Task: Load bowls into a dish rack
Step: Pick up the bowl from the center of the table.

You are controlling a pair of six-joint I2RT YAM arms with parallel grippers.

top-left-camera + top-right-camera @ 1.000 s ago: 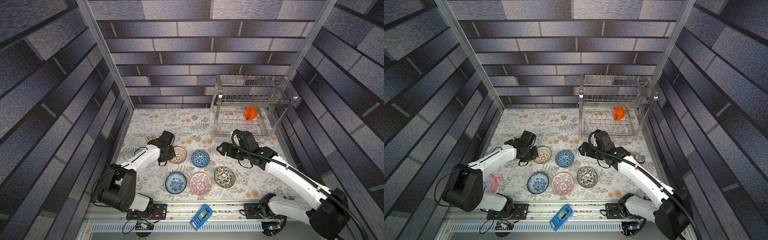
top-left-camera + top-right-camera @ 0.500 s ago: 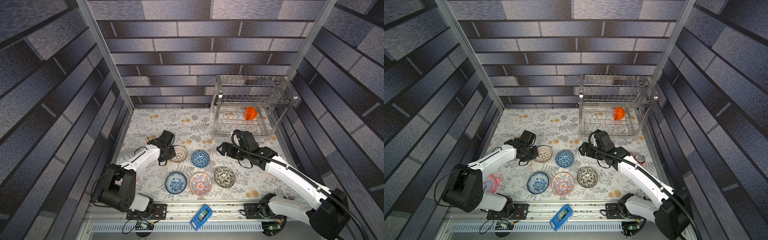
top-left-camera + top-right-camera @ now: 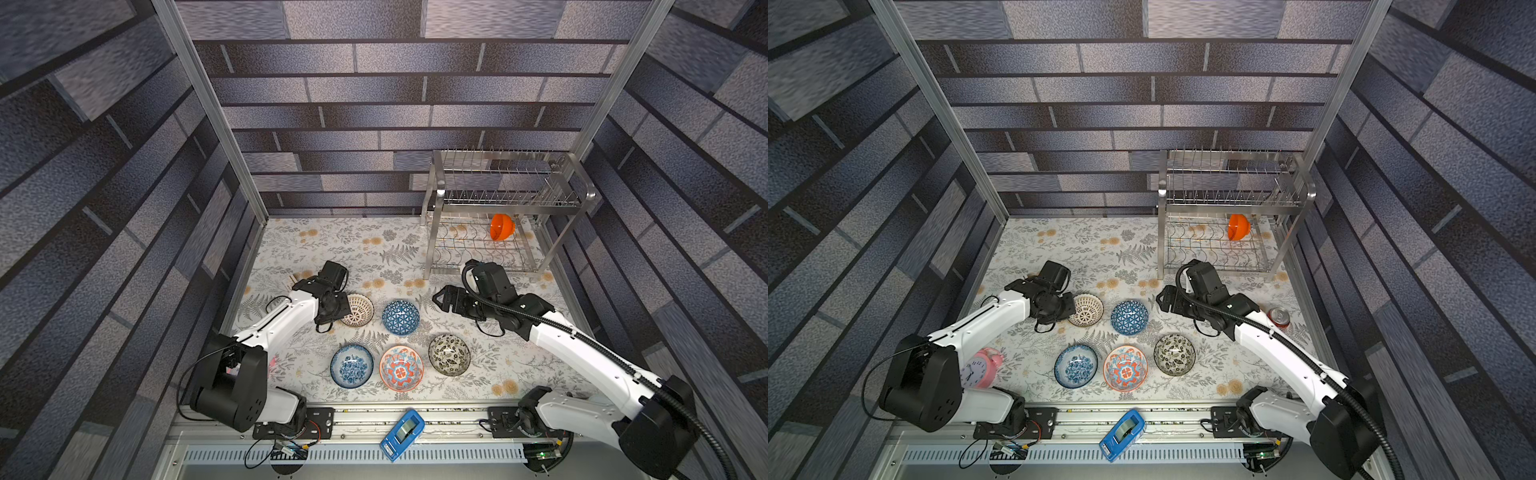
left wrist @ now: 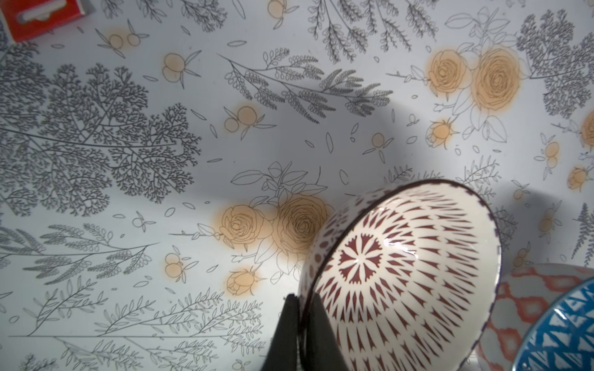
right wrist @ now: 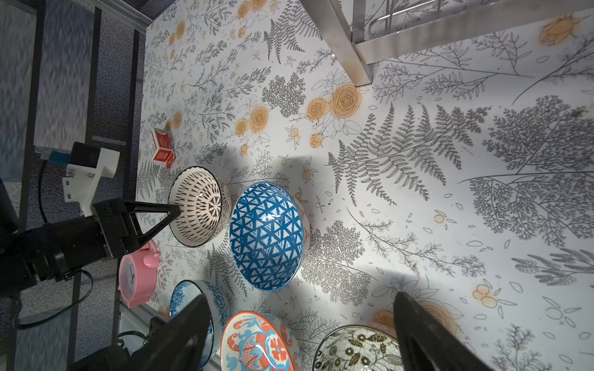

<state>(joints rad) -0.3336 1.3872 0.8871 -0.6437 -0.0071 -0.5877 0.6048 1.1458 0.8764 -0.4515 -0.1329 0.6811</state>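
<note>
The left tool [image 4: 302, 300], its tips lost under the wrist in both top views, is clamped on the rim of the tilted white lattice bowl [image 4: 401, 279], well apart from the dish rack [image 3: 498, 199]. The right tool [image 5: 300, 295], jaws wide and empty, hangs just in front of the rack beside the blue triangle bowl [image 3: 400, 317]. A soda can [image 3: 1278, 318] shows past the right arm in a top view only, a pink clock [image 3: 982, 368] is half hidden behind the left arm, and the orange bowl [image 3: 501, 227] stands on edge in the rack's lower tier, open slots beside it and bare desk [image 3: 365, 253] before the rack's legs.
</note>
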